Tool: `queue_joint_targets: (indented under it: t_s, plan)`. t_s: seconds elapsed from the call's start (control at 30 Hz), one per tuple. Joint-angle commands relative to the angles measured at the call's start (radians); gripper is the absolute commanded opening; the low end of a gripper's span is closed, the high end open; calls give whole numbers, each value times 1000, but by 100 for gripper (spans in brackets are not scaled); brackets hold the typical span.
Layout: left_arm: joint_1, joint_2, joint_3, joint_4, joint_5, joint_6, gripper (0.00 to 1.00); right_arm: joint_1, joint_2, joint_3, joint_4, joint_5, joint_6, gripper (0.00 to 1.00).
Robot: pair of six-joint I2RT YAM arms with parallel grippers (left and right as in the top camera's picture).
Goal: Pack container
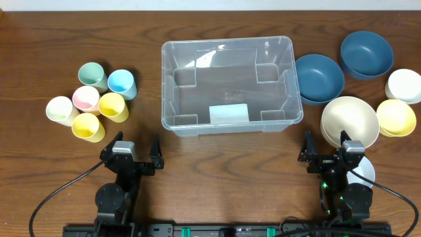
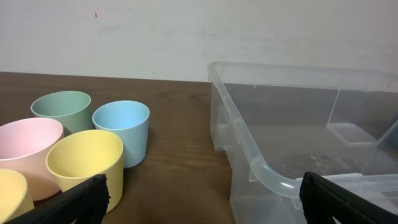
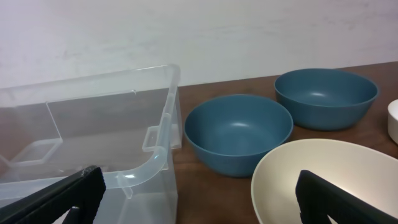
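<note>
The container (image 1: 227,79) stood upright in the middle of the table (image 1: 223,164), farther out than both arms, with a pale label (image 1: 229,113) lying against its near wall. The left gripper (image 1: 138,146) sat at the near edge, left of the bin, with its jaws spread wide, released, gripping and touching nothing. In its wrist view the bin's near left corner lay between the two fingertips. The right gripper (image 1: 325,148) sat at the near edge on the right, equally wide open and empty. A cluster of pastel cups (image 1: 93,99) stood left of the container, well apart from it. On the right, a dark blue bowl (image 1: 318,79) sat just beside the bin's right wall, with a second blue bowl (image 1: 366,54) farther right and a large cream bowl (image 1: 349,122) near the right gripper.
</note>
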Motion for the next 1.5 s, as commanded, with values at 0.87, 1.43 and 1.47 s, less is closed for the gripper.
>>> queue_joint_targets:
  t_s: [0.87,1.43,1.47]
  plan:
    - [3,-2,-15,-37,15,6,98,5,-6,-2,-4,58,-39,99]
    - [3,-2,-15,-37,16,6,98,5,116,514,-186,-132,-25,99]
    - [3,-2,-15,-37,16,6,98,5,159,576,-218,-132,-35,99]
